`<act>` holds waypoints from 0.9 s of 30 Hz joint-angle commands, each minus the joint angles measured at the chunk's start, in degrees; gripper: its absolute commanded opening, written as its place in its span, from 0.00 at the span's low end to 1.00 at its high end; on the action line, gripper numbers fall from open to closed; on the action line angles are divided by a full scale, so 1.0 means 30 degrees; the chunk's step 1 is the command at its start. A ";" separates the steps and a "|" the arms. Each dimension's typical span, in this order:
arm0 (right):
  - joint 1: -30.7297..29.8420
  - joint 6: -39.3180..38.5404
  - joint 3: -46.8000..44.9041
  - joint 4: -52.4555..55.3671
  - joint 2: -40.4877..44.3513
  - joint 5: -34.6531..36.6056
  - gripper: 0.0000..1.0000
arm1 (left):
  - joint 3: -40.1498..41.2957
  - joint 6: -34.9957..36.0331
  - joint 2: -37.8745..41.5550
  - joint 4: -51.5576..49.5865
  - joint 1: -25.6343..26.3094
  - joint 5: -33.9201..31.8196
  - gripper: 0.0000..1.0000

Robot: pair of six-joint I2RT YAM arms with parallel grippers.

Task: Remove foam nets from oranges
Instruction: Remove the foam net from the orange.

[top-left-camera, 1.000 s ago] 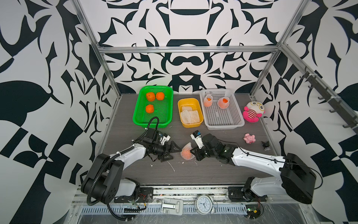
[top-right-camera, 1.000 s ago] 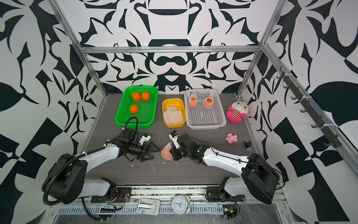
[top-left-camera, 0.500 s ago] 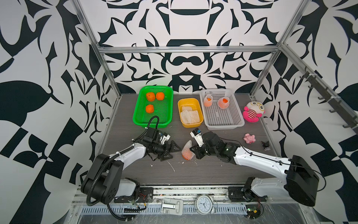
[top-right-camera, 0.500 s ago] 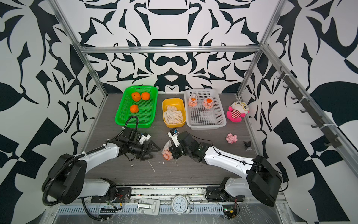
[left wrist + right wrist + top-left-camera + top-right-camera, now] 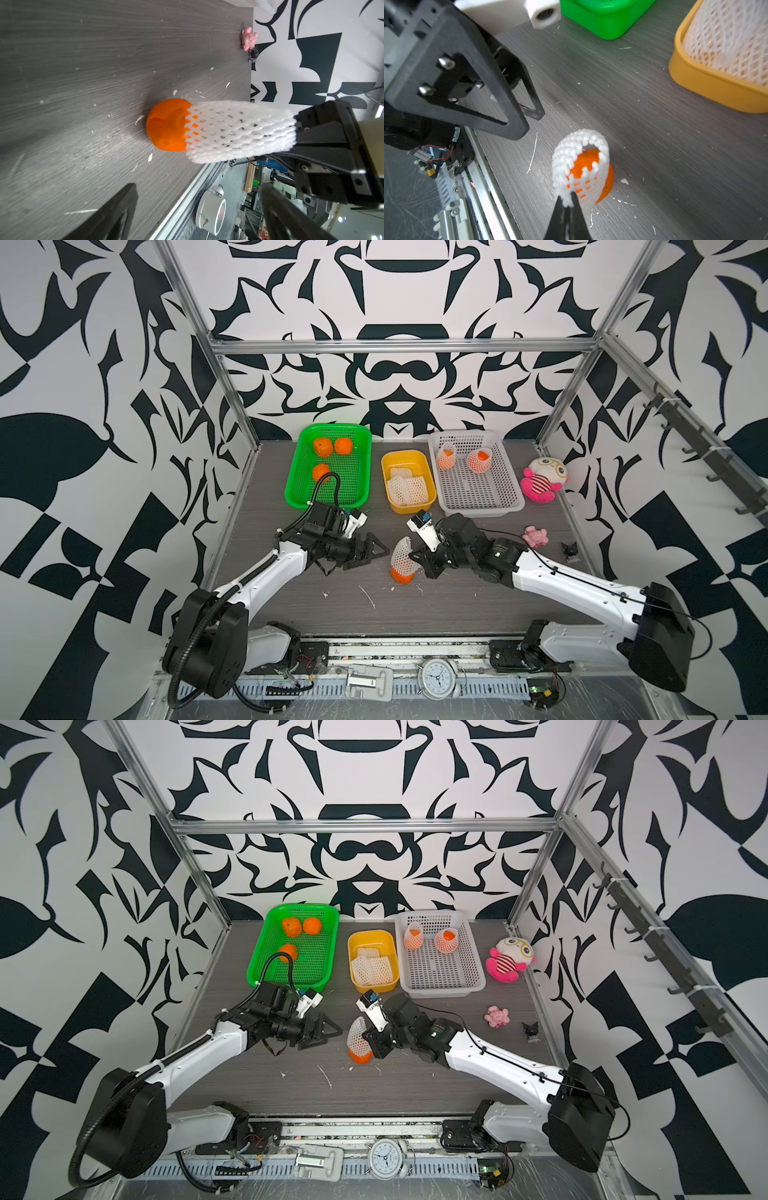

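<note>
Right gripper point(image 5: 566, 199): clenched on the free rim of one foam net point(image 5: 239, 131). The net is seen to cover only part of one orange point(image 5: 166, 126). The bare end of the fruit rests on the table point(image 5: 457, 605), mid-width and nearer the front edge than the back. Left gripper point(image 5: 372, 551): jaws spread wide, nothing held, set just beside the net and apart from it.

Room: bare table is noted in front of the orange up to the front rail. Behind it, a strip of free surface is left before the containers ranged along the back edge. White scraps are scattered on the surface near the fruit.

Counts, in both top views:
- One green basket point(image 5: 332, 426) with three bare oranges point(image 5: 322, 446).
- One yellow bin point(image 5: 413, 507) with flattened nets point(image 5: 409, 489), three as far as can be made out.
- One white basket point(image 5: 482, 510) with two netted oranges point(image 5: 445, 456).
- One plush toy point(image 5: 542, 481), set at the right edge just beside the white basket.
- One small pink object point(image 5: 535, 536) and one small dark figure point(image 5: 569, 551), nearer the front along that edge.
</note>
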State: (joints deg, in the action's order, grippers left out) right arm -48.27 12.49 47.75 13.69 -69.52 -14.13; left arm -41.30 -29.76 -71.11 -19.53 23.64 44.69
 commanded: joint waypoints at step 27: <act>0.3199 -0.0897 -0.0038 -0.2228 0.0497 -0.9477 0.02 | -0.3461 1.1927 0.0852 -0.1527 0.4650 -0.3798 0.91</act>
State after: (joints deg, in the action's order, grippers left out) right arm -39.00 9.52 47.62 9.63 -68.97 -40.40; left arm -50.68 3.73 -67.92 -24.73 37.10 34.85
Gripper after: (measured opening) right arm 0.049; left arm 0.916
